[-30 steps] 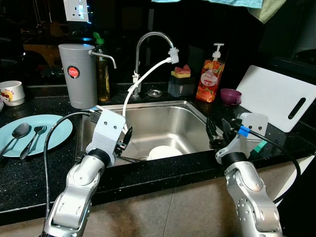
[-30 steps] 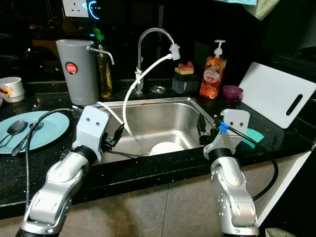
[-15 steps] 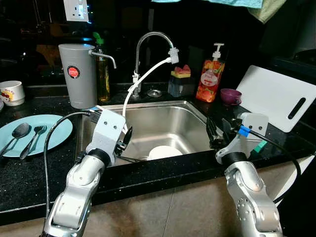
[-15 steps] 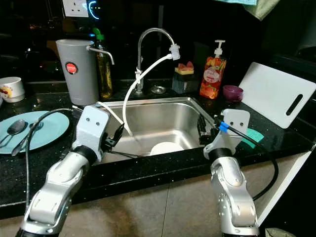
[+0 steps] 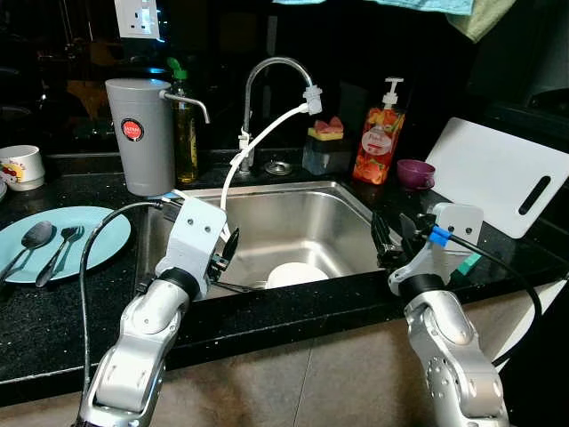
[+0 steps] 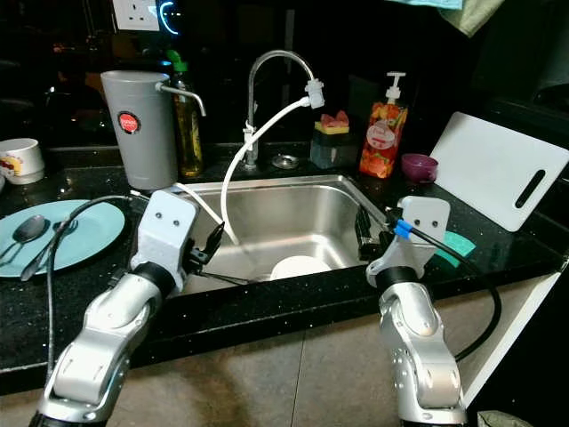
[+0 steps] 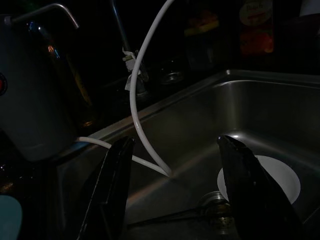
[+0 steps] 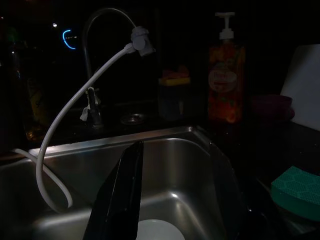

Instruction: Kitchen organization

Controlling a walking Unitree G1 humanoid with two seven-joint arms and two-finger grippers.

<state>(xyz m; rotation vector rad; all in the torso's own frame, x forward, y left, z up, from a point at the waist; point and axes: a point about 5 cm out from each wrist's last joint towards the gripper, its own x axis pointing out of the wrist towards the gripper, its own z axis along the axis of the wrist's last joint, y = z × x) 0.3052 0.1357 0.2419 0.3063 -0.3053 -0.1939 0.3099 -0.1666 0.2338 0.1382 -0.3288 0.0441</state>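
Observation:
A white dish (image 5: pixel 292 274) lies on the bottom of the steel sink (image 5: pixel 293 200), close to the drain. My left gripper (image 5: pixel 227 250) hangs open over the sink's front left part, above and left of the dish (image 7: pixel 270 177), with nothing between its fingers (image 7: pixel 112 195). At the sink's right rim my right gripper (image 5: pixel 392 238) is also open and empty, one black finger (image 8: pixel 120 195) pointing toward the basin. A light blue plate (image 5: pixel 93 240) on the left counter carries a spoon (image 5: pixel 31 238) and a fork (image 5: pixel 60 249).
A tap (image 5: pixel 267 76) with a white hose (image 5: pixel 253 147) arches over the sink. Behind stand a grey jug (image 5: pixel 138 133), an oil bottle (image 5: pixel 185 129), a soap bottle (image 5: pixel 380 133) and a purple bowl (image 5: pixel 414 173). A white cutting board (image 5: pixel 498 173) and green sponge (image 8: pixel 297 192) lie right, a mug (image 5: pixel 20 166) far left.

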